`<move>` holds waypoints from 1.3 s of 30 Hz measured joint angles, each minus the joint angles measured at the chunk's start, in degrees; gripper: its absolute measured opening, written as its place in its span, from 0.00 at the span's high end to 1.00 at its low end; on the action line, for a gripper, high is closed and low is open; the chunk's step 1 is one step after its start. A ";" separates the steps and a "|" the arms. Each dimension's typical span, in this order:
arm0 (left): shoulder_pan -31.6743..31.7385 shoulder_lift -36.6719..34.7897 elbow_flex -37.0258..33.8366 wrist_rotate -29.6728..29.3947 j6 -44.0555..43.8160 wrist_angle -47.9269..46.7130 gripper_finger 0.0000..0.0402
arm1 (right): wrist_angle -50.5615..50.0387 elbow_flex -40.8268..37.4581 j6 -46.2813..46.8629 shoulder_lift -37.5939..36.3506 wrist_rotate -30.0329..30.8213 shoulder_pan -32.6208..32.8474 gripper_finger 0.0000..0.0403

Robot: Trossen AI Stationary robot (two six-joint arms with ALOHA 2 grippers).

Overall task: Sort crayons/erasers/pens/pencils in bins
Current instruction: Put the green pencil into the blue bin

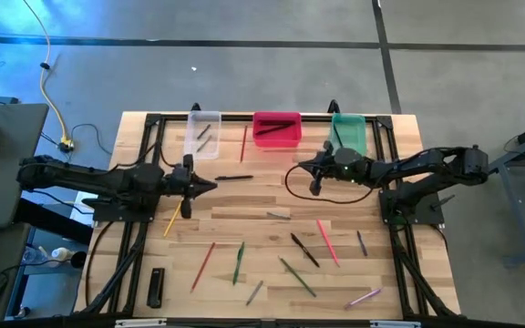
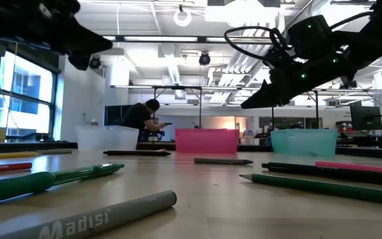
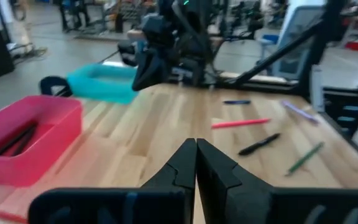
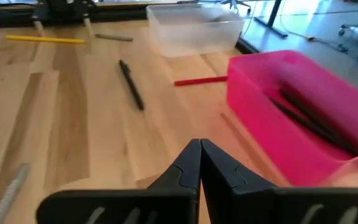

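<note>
Nearest the low camera lies a grey marker [image 2: 105, 216], slanting toward two o'clock, beside a green pen [image 2: 45, 180]. Farther off stand the clear bin [image 1: 202, 133], pink-red bin [image 1: 276, 128] holding black pens, and green bin [image 1: 349, 134]. Left gripper [image 1: 210, 185] and right gripper [image 1: 301, 167] hover clenched, empty.

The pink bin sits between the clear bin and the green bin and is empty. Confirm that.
Not quite. The pink bin does sit between the clear bin and the green bin, as the high view shows, but it is not empty: the right wrist view shows dark pens lying inside it.
</note>
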 joint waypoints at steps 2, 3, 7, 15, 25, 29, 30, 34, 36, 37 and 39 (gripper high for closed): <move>-1.60 -1.68 -1.12 -0.72 -0.09 0.50 1.00 | -2.89 1.12 1.13 0.00 0.77 1.37 1.00; -2.37 -2.42 -1.86 -0.82 -0.08 0.69 1.00 | -4.79 1.97 1.65 0.00 1.53 2.20 1.00; -5.31 -5.45 -3.89 -2.26 -0.88 0.72 1.00 | -16.54 6.70 4.45 0.00 4.85 5.82 1.00; -10.88 -11.64 -7.76 -5.34 0.04 0.76 1.00 | -36.75 15.92 15.68 0.00 5.26 14.07 0.95; -17.21 -20.45 -12.21 -6.88 0.07 0.49 1.00 | -50.72 22.71 33.87 0.00 14.54 27.15 0.69; -18.54 -23.22 -12.21 -6.76 1.57 -1.62 1.00 | -55.13 25.69 38.77 0.00 18.25 31.35 0.63; -18.52 -23.98 -12.21 -6.18 1.59 -2.24 1.00 | -55.69 26.26 39.70 0.00 19.05 32.21 0.62; -17.35 -27.79 -12.21 -3.58 1.59 -5.79 1.00 | -56.40 27.74 42.60 0.40 21.02 34.87 0.60; -16.34 -30.00 -12.21 -3.46 1.61 -8.31 1.00 | -57.21 28.75 43.82 1.92 21.34 35.93 0.60; -15.77 -31.04 -12.21 -3.42 1.60 -9.42 1.00 | -58.03 29.47 44.36 3.13 21.34 36.35 0.60; -14.50 -33.36 -12.21 -2.64 1.56 -11.75 1.00 | -60.01 31.59 45.60 6.29 20.87 37.04 0.60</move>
